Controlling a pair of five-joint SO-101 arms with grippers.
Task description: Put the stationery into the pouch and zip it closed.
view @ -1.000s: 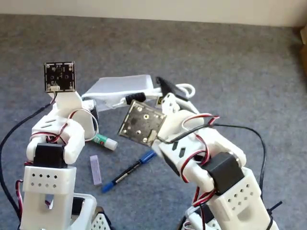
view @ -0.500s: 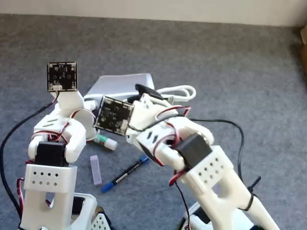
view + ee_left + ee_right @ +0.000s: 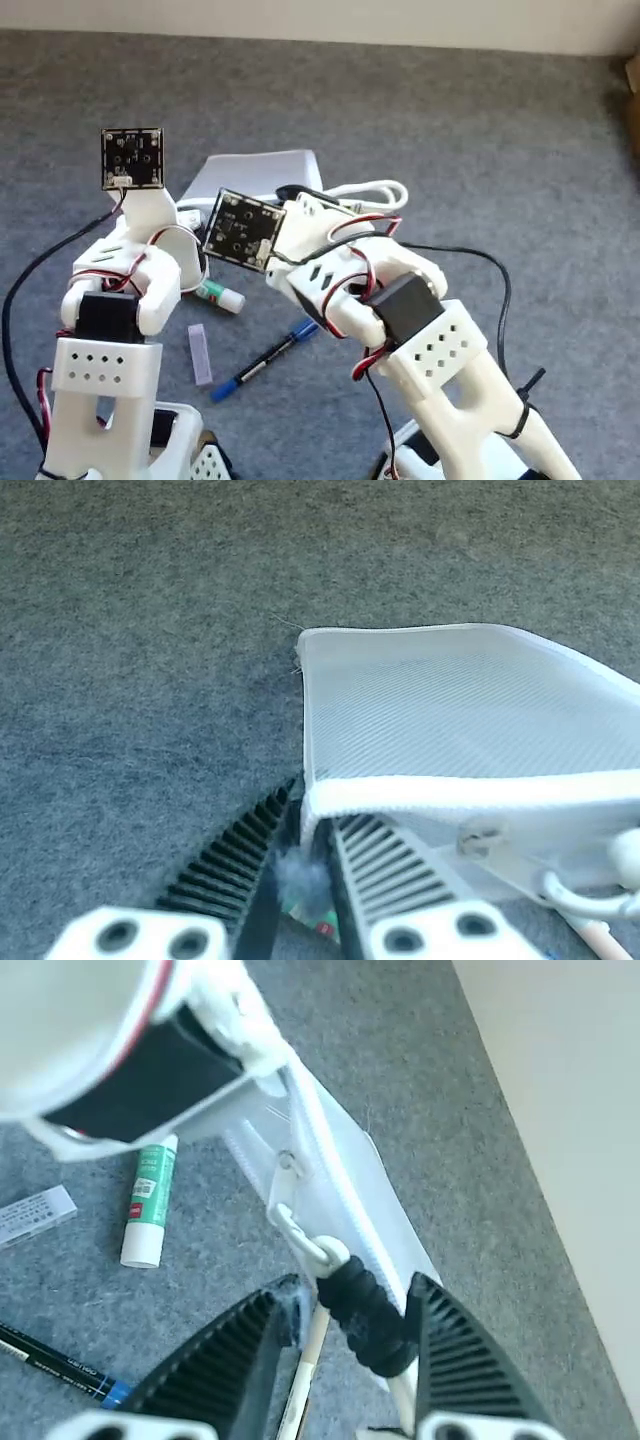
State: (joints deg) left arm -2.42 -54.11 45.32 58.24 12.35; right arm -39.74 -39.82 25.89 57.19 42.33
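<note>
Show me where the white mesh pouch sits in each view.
High view: pouch on the carpet, upper middle.
Left wrist view: pouch straight ahead, corner between the fingers of the left gripper.
Right wrist view: pouch past the right gripper, beside the glue stick.
Shared landmark: the left gripper clamping the pouch's corner.

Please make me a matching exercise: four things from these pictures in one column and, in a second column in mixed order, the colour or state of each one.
Things
1. pouch
2. glue stick
3. pen
4. eraser

Colour or state
A. small pale block, lying flat
B. white mesh, one corner pinched in the left claw
C. green and white tube, lying on its side
D. thin black barrel with a blue end

Right pairs: 1-B, 2-C, 3-D, 4-A
</note>
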